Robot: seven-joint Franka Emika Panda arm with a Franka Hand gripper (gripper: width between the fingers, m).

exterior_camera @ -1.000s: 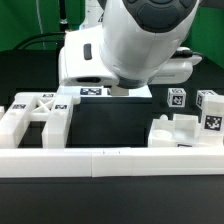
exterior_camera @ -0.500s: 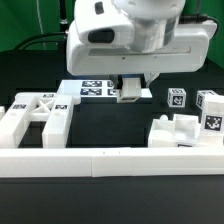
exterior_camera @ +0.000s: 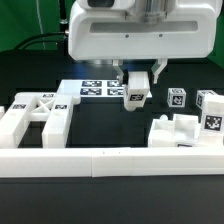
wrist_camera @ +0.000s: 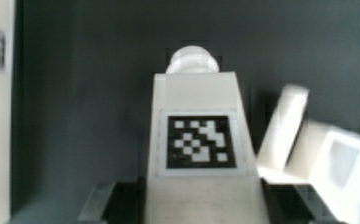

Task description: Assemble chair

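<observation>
My gripper is shut on a white square chair post with a tag marker and holds it above the black table, in front of the marker board. In the wrist view the post runs straight out from between my fingers, its rounded peg end pointing away. The flat X-braced chair panel lies at the exterior view's left. More white chair pieces lie at the exterior view's right, with two small tagged blocks behind them.
A long low white border rail runs across the front of the table. The marker board lies at the back centre. A blurred white piece shows beside the post in the wrist view.
My arm has risen and pulled back, lifting the post clear of the table. The gripper and post now show below the wrist housing.
</observation>
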